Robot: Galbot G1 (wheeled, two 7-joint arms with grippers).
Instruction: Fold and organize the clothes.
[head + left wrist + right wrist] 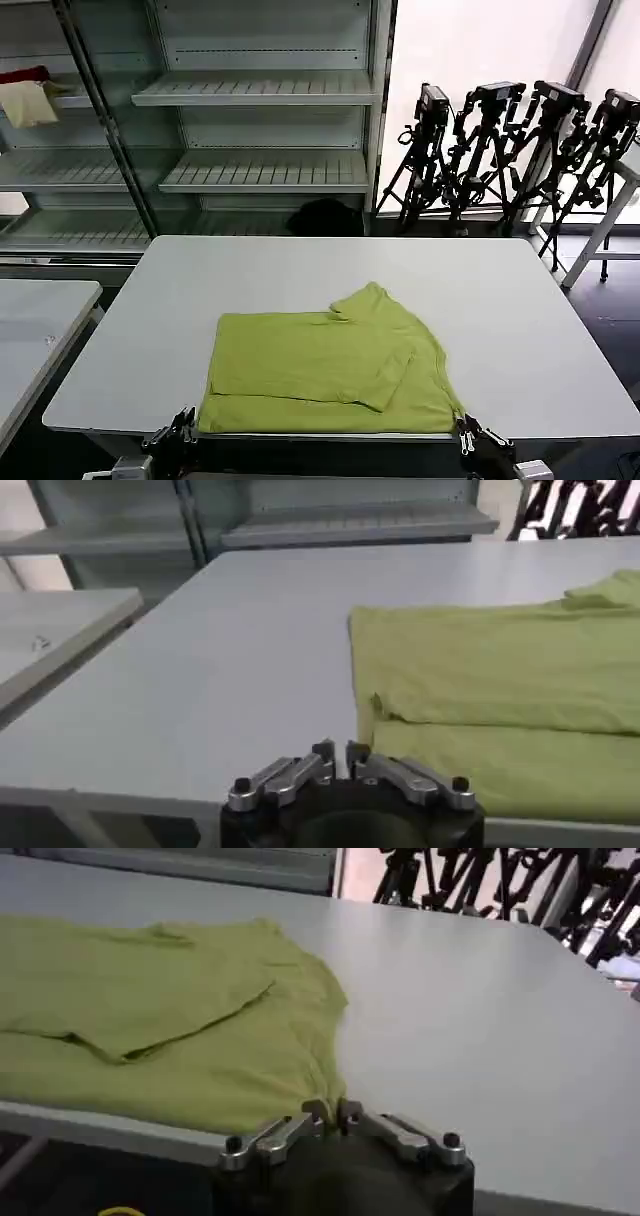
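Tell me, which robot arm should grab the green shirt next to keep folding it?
Probably the left. The right gripper sits open at the near table edge, right at the T-shirt corner. The left gripper, also open, waits just beside the shirt's other near corner.

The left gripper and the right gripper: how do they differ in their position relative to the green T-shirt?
The left gripper sits at the table's near edge beside the T-shirt's corner, with bare table before its fingertips. The right gripper sits at the shirt's other near corner, with cloth bunched at its fingertips. Whether it grips the cloth is unclear. Both wait low at the near edge with fingertips apart.
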